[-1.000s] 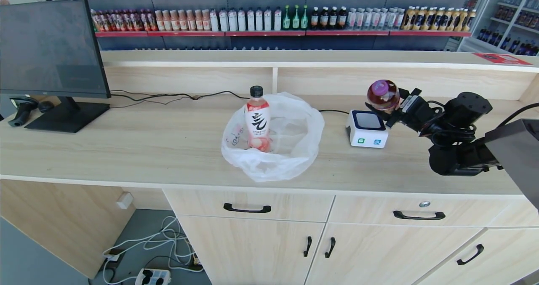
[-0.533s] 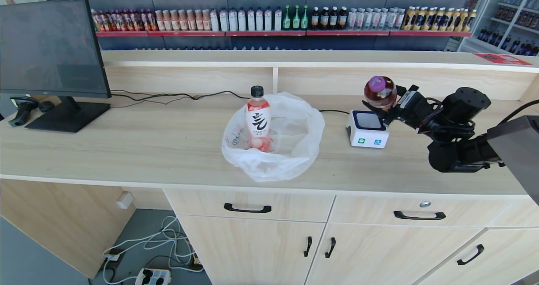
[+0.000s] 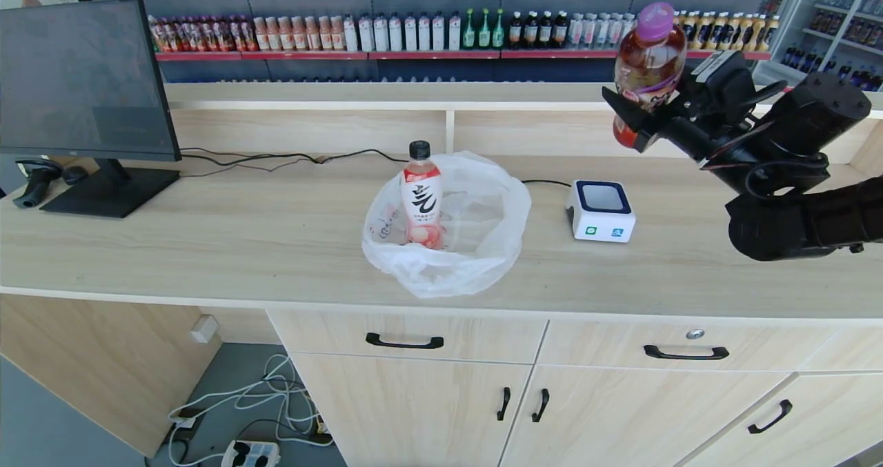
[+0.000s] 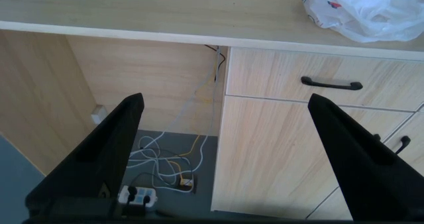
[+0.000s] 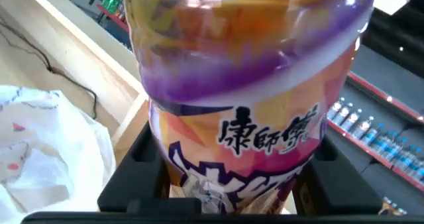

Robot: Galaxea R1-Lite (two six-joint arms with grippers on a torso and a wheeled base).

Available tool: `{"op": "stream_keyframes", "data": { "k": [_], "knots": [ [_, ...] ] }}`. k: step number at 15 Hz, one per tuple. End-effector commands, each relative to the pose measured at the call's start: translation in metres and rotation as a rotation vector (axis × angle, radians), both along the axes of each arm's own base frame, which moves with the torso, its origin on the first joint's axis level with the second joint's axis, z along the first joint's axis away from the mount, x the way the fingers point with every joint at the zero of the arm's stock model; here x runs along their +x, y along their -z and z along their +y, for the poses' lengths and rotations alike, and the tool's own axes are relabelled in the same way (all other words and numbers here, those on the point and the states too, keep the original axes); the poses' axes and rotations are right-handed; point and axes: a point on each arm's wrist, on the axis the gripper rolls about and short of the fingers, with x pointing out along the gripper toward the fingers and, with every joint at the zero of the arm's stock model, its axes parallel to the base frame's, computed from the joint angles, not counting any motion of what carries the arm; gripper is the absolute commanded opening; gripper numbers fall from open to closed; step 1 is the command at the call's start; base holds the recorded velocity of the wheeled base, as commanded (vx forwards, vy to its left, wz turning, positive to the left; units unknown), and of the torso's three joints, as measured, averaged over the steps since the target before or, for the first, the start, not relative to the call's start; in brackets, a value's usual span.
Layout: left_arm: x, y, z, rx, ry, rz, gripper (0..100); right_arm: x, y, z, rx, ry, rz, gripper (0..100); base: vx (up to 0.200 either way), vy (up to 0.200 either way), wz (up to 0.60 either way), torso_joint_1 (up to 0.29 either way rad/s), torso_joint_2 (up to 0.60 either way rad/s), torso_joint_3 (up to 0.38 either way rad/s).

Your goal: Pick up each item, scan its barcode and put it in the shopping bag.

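My right gripper (image 3: 638, 112) is shut on a purple-capped bottle of brown drink (image 3: 647, 67), held upright high above the counter, up and to the right of the white barcode scanner (image 3: 601, 211). The same purple-labelled bottle (image 5: 245, 98) stands close up in the right wrist view between the black fingers (image 5: 129, 181). The white shopping bag (image 3: 452, 225) lies open mid-counter with a pink-labelled, black-capped bottle (image 3: 421, 194) standing in it. My left gripper (image 4: 225, 158) is out of the head view, facing the cabinets, open with nothing between its fingers; an edge of the bag (image 4: 358, 8) shows above it.
A monitor (image 3: 86, 81) on a stand sits at the counter's left end with a handheld scanner (image 3: 34, 181) beside it. Cables (image 3: 276, 158) run along the back of the counter. A raised wooden ledge (image 3: 483, 98) runs behind, with shelves of drinks (image 3: 448, 32) beyond. Drawers and doors (image 3: 524, 384) lie below.
My right gripper has lifted the purple-capped bottle from just above the scanner to well above the counter, turning it from tilted toward the camera to upright. Bag and pink bottle have not moved.
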Motion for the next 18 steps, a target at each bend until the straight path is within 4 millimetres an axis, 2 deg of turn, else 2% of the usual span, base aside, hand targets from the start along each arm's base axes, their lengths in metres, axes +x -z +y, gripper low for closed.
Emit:
{"op": "stream_keyframes", "data": {
  "k": [1, 4, 5, 8, 13, 14, 18],
  "knots": [
    [0.0, 0.0, 0.0, 0.001, 0.0, -0.002, 100, -0.042, -0.019, 0.044, 0.173, -0.068, 0.063, 0, 0.0, 0.0, 0.0, 0.0, 0.0, 0.0],
    [0.0, 0.0, 0.0, -0.001, 0.0, -0.002, 100, -0.066, -0.008, 0.088, 0.511, -0.071, 0.254, 0, 0.0, 0.0, 0.0, 0.0, 0.0, 0.0],
    [0.0, 0.0, 0.0, -0.001, 0.0, -0.002, 100, -0.071, -0.003, 0.096, 0.605, -0.078, 0.302, 0, 0.0, 0.0, 0.0, 0.0, 0.0, 0.0],
    [0.0, 0.0, 0.0, -0.001, 0.0, -0.002, 100, -0.078, 0.0, 0.091, 0.681, -0.016, 0.355, 0, 0.0, 0.0, 0.0, 0.0, 0.0, 0.0],
    [0.0, 0.0, 0.0, -0.018, 0.0, -0.003, 100, -0.094, 0.021, 0.083, 0.664, 0.029, 0.437, 0, -0.2, 0.0, 0.0, 0.0, 0.0, 0.003],
    [0.0, 0.0, 0.0, -0.021, 0.0, -0.002, 100, -0.095, 0.022, 0.082, 0.667, 0.027, 0.432, 0, 0.0, 0.0, 0.0, 0.0, 0.0, 0.0],
    [0.0, 0.0, 0.0, -0.024, 0.0, 0.0, 100, -0.094, 0.022, 0.082, 0.67, 0.021, 0.424, 0, 0.0, 0.2, 0.0, -0.008, 0.0, 0.006]
  ]
}}
